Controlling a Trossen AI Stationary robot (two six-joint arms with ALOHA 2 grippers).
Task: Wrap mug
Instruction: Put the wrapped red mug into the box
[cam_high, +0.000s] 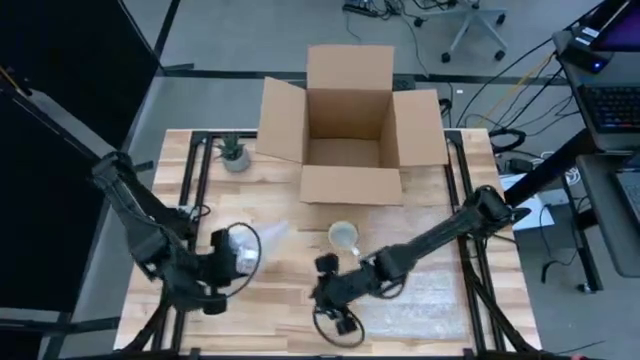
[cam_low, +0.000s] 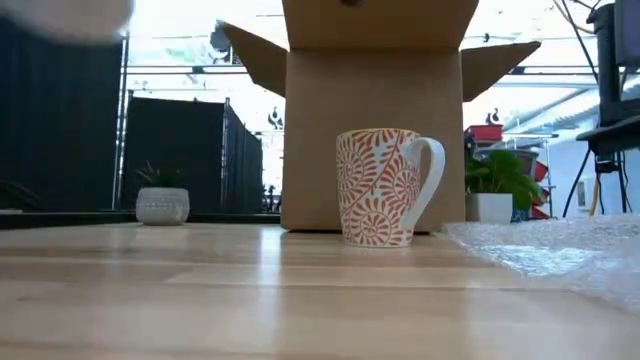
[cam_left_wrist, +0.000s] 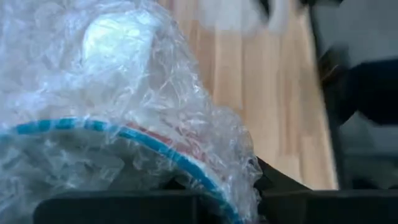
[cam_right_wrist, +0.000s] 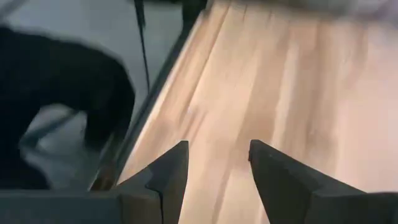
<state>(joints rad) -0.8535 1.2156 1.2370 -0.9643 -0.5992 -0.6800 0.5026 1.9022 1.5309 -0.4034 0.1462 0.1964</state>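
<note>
mug (cam_low: 385, 187) — upright on wooden table (cam_high: 290, 280), before open cardboard box (cam_high: 350, 120) | left gripper (cam_high: 238, 252) clutched wrapped bundle (cam_left_wrist: 106, 118) | right gripper (cam_right_wrist: 214, 171) parted, holding nothing | bubble wrap sheet (cam_low: 560, 250) beside mug | potted plant (cam_high: 233, 152) — table corner

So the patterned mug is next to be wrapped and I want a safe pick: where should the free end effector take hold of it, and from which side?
Probably the handle or rim of the mug, from above. It stands upright, mouth up, in front of the cardboard box, handle toward the bubble wrap sheet. The open right end effector is free; the left end effector holds a wrapped bundle.
</note>
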